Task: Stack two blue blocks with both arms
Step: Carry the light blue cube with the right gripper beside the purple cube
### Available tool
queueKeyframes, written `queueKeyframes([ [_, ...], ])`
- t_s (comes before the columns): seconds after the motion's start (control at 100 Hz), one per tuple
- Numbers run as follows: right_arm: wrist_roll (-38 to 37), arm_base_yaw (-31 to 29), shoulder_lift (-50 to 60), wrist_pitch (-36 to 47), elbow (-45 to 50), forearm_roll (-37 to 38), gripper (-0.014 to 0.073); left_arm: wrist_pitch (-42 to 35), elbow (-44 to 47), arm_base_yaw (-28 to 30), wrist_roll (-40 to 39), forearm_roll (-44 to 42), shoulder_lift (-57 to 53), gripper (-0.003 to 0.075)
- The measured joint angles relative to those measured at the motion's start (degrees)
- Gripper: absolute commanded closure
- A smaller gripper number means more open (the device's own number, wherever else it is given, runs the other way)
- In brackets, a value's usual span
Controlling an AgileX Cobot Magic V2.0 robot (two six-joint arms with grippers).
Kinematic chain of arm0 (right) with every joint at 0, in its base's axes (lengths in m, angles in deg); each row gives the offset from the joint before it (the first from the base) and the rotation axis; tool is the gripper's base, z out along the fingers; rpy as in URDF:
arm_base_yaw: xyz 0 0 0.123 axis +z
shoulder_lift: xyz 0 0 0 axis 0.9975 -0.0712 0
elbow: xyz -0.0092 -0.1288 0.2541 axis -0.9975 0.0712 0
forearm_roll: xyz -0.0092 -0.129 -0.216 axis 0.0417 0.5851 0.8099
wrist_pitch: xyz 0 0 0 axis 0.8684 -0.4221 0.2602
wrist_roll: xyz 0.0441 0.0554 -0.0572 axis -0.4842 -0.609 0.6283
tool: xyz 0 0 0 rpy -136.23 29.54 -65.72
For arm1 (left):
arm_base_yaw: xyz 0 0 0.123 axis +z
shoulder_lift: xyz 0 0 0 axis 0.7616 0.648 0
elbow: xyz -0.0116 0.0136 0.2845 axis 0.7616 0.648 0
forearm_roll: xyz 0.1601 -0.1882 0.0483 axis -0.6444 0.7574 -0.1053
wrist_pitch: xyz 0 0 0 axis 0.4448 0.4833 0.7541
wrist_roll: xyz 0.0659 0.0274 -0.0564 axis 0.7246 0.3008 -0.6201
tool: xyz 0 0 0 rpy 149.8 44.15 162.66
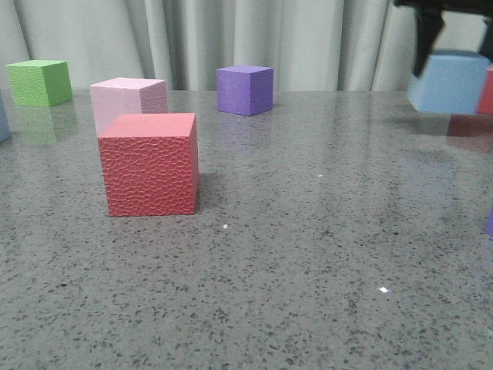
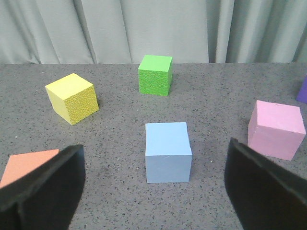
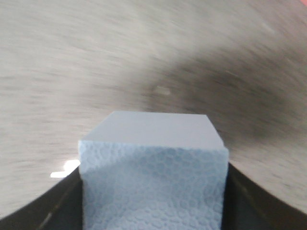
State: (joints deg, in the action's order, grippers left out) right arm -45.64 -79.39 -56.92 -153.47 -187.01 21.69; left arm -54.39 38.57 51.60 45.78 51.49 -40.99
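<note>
The right gripper (image 1: 454, 35) is clamped on one blue block (image 1: 449, 81), holding it off the grey speckled counter (image 1: 308, 254) at the far right. The left gripper (image 2: 153, 184) is spread wide, its fingers (image 2: 45, 189) high above the counter, well short of the other blue block (image 2: 167, 152). This block sits on the counter, with a pink cube (image 2: 277, 128) to its right.

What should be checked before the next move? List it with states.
1. Right gripper holds a blue block: ok.
2. That block is off the table: ok.
3. Left gripper open: ok.
4. Second blue block lies well beyond the left fingers, untouched: ok.
5. Its top is bare for stacking: ok.
6. Held block square in the grip: ok.
</note>
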Motion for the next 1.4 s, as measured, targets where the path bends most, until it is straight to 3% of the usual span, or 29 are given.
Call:
queueKeyframes([
  [0.55,-5.5,22.7,-5.0,-0.5,-8.7,2.0,0.0309,0.0,0.0,0.0,0.0,0.0,0.0,0.0155],
  [0.73,-6.5,25.5,-8.3,-0.5,-8.7,2.0,0.0309,0.0,0.0,0.0,0.0,0.0,0.0,0.0155],
  [1.08,-6.5,25.6,-9.9,-0.5,-8.7,0.3,0.0302,0.0,0.0,0.0,0.0,0.0,0.0,0.0155],
  [1.15,-6.5,25.6,-9.9,-0.5,-8.7,-0.1,0.0257,0.0,0.0,0.0,0.0,0.0,0.0,0.0155],
  [1.3,-6.6,25.6,-9.9,-0.5,-8.7,-0.3,0.0072,0.0,0.0,0.0,0.0,0.0,0.0,0.0155],
  [1.4,-6.6,25.6,-9.9,-0.5,-8.7,-0.4,0.0052,0.0,0.0,0.0,0.0,0.0,0.0,0.0155],
])
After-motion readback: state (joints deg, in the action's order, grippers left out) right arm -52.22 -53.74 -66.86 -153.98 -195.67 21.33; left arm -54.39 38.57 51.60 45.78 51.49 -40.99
